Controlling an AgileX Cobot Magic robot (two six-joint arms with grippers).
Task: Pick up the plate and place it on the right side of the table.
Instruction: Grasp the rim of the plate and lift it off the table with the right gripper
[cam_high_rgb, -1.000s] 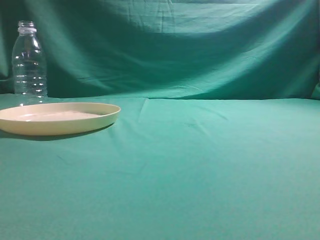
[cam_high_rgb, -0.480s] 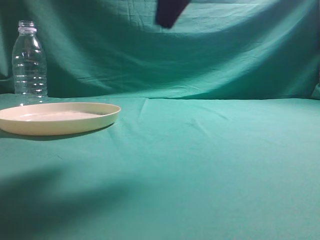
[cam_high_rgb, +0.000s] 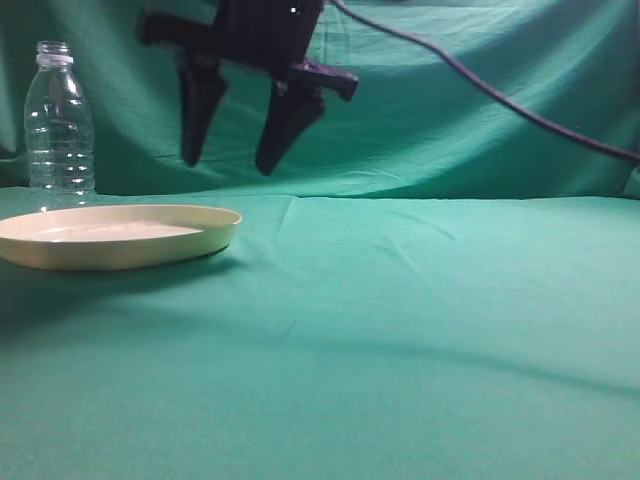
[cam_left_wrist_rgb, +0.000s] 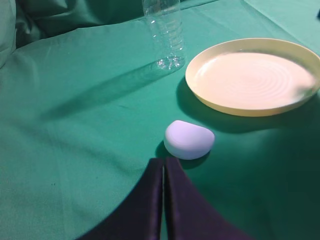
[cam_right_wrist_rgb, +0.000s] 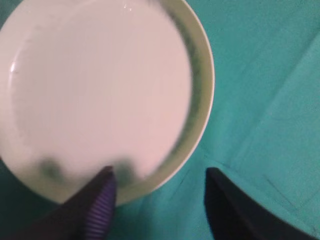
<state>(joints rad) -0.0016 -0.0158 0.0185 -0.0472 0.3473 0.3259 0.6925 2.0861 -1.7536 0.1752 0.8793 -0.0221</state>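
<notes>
Two dark tapered fingers of the right tool (cam_high_rgb: 236, 160) spread above the smooth round plate (cam_high_rgb: 120, 236).

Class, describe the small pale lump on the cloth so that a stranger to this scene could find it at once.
Start from the green-draped table and find the cream plate with the clear bottle beside it. In the left wrist view, the rounded white lump lies on the cloth near the plate's rim, not touching it. It alone is small, opaque and pebble-shaped.

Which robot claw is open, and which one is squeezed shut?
The right gripper is open: its two dark fingers hang apart in the air above the plate. The left gripper is shut, fingers pressed together, near a small white lump.
</notes>
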